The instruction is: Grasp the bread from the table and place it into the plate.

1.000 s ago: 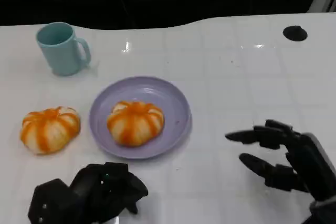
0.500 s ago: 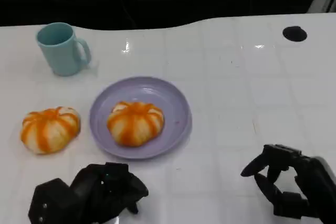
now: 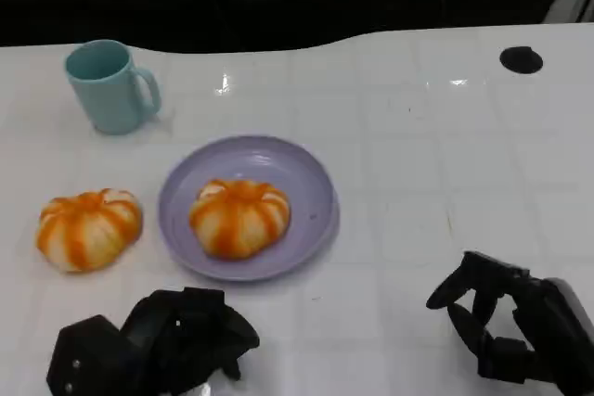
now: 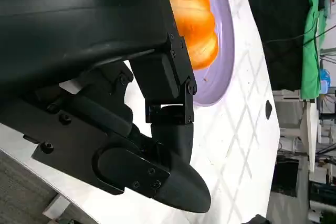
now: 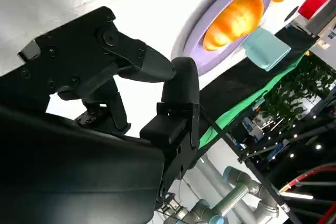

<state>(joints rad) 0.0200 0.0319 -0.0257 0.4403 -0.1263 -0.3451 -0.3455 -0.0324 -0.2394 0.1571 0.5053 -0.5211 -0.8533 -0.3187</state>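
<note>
One bread (image 3: pixel 239 217) is being carried by the plate (image 3: pixel 316 187), well left of the curled, empty right robot hand (image 3: pixel 506 326), pulled back since earlier

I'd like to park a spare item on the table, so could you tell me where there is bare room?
The widest bare stretch lies right of the purple plate, between it, the black dot and the right hand. A narrower patch runs behind the plate, right of the blue mug. The left side is crowded: loose bread, plate and left hand sit close together.
</note>
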